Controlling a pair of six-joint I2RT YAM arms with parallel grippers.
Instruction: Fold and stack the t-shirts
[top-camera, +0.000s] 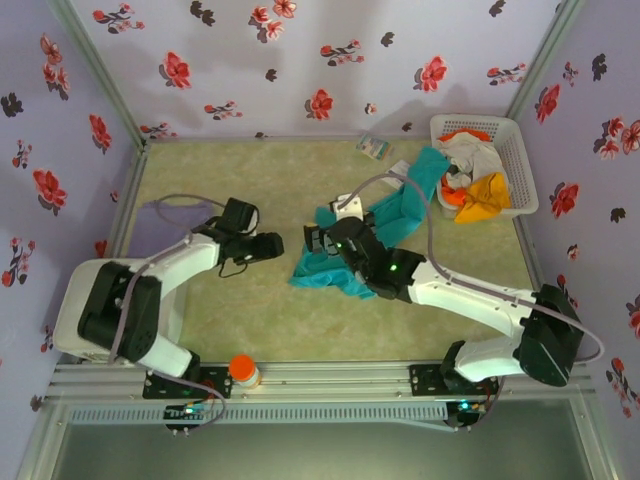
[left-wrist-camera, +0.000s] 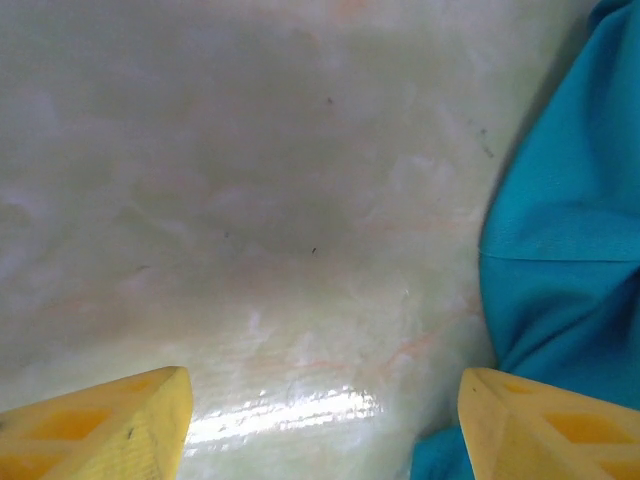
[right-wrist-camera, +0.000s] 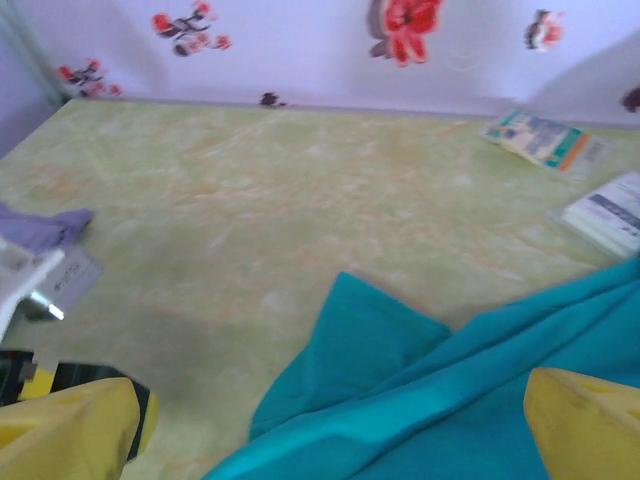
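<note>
On surface (top-camera: 250, 180) centre: soft, limp teal t-shirt (top-camera: 400, 215), probably light, bunches easily; take at free corner; right pincer (right-wrist-camera: 330, 400) wide open, empty; left pincer (left-wrist-camera: 322, 385) open, empty.

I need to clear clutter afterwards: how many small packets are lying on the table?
2. One packet lies by the back wall; the second packet lies nearer, beside the teal t-shirt. Others may be hidden under cloth.
</note>
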